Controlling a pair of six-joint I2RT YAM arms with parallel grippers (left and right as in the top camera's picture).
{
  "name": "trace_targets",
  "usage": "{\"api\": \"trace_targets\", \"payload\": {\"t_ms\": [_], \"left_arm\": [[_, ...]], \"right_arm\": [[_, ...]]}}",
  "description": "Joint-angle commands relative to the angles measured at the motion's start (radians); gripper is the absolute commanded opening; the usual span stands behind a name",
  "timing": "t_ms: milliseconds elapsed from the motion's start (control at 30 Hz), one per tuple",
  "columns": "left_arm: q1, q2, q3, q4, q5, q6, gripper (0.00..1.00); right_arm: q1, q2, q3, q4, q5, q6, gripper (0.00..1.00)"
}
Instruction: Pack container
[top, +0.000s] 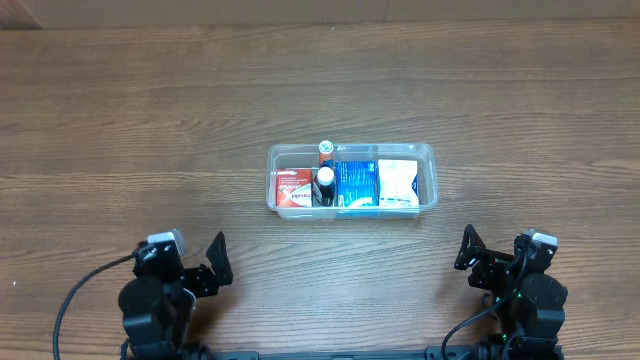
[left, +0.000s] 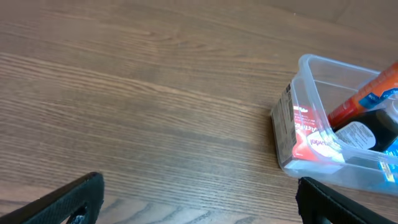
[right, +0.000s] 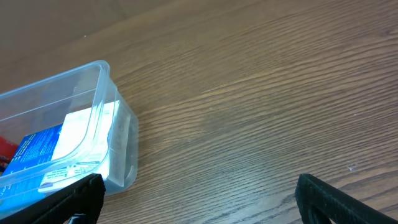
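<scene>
Black pincers nearest: left pincer (left: 198, 202) wide, empty; right pincer (right: 198, 199) wide, empty, both low over wood counter (top: 120, 120). Farther on, between them yet well apart, we see clear container (top: 295, 158) mid-counter, holding red box (top: 292, 188), dark bottle (top: 325, 182), blue box (top: 356, 183), white box (top: 398, 183). No loose item visible; we judge packing done or nearly. Next move calls for no grasp, only staying off container.
</scene>
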Motion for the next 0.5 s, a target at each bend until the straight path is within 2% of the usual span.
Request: {"api": "trace_targets", "payload": {"t_ms": [0, 467], "left_arm": [[-0.032, -0.102, -0.057, 0.006, 0.013, -0.014, 1.0], [-0.04, -0.119, -0.096, 0.022, -0.008, -0.014, 1.0]], "right_arm": [[-0.003, -0.009, -0.019, -0.009, -0.002, 0.003, 1.0], [-0.003, -0.009, -0.019, -0.009, -0.002, 0.003, 1.0]]}}
